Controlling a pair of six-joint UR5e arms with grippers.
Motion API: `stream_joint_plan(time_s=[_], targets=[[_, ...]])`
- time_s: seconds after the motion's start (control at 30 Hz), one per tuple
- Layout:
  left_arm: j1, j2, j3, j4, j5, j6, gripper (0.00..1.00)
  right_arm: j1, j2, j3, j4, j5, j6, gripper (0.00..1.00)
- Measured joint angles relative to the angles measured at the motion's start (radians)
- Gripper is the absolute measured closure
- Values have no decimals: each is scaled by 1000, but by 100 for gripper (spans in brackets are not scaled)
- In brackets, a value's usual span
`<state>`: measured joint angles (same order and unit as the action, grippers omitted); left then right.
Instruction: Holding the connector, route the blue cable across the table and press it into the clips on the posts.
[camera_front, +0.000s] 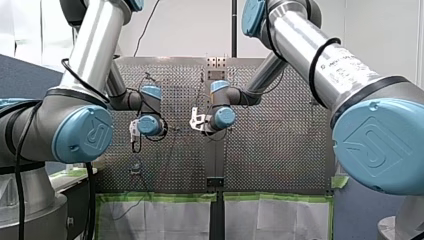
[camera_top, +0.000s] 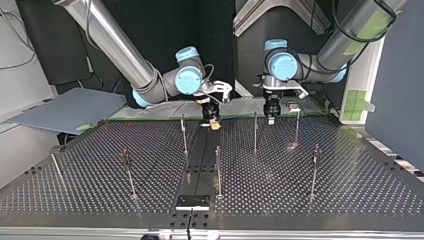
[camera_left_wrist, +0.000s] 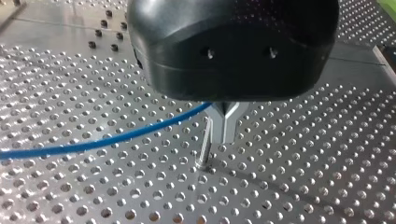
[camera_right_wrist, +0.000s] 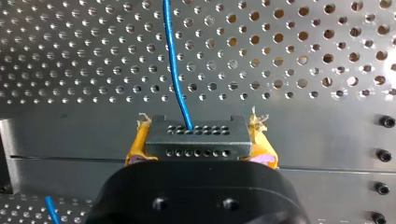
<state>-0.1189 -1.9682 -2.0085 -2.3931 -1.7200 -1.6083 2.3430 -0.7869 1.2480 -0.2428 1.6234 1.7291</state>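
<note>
The connector (camera_right_wrist: 196, 136) sits pinched between the yellow fingers (camera_right_wrist: 136, 148) of my right gripper (camera_right_wrist: 200, 140), low over the bench (camera_right_wrist: 303, 121) by the middle of its arm-side edge. The blue cable (camera_right_wrist: 173, 65) runs from it to my left gripper (camera_left_wrist: 224, 140), whose metal fingers (camera_left_wrist: 223, 125) look pressed together beside a post (camera_left_wrist: 204, 149); whether they pinch the cable is hidden. Routing looks barely begun: next, carry the cable to a post's clip.
</note>
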Motion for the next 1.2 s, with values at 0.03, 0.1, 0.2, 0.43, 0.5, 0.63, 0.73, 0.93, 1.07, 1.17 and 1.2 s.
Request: stream_joint_plan(time_s=[0.03, 0.1, 0.2, 0.43, 0.5, 0.63, 0.73, 0.93, 1.07, 1.17, 1.2], targets=[[1, -7, 8, -7, 1, 4, 100, -2, 0, -3, 0, -1, 1, 100], [3, -20, 23, -21, 1, 11, 100, -6, 0, -10, -1, -2, 2, 100], [5, -47, 51, -37, 1, 15, 100, -12, 1, -19, -1, -7, 3, 100], [13, -101, 112, -55, 2, 12, 100, -33, 1, -27, -2, -16, 5, 100], [15, -105, 130, -62, 2, 11, 100, -38, 1, -30, -2, -20, 6, 100], [19, -107, 163, -73, 1, 13, 100, -42, 1, -32, -3, -23, 6, 100], [22, -108, 183, -78, 0, 14, 86, -49, 1, -38, -3, -25, 4, 100], [25, -108, 192, -97, -16, 20, 44, -55, 1, -44, -3, -26, -1, 100], [25, -108, 192, -126, -43, 25, 0, -56, 1, -44, -2, -26, -3, 100], [25, -108, 192, -146, -60, 32, 0, -55, 1, -44, -1, -27, -9, 100], [24, -107, 193, -154, -64, 34, 0, -55, 1, -44, -1, -28, -12, 100]])
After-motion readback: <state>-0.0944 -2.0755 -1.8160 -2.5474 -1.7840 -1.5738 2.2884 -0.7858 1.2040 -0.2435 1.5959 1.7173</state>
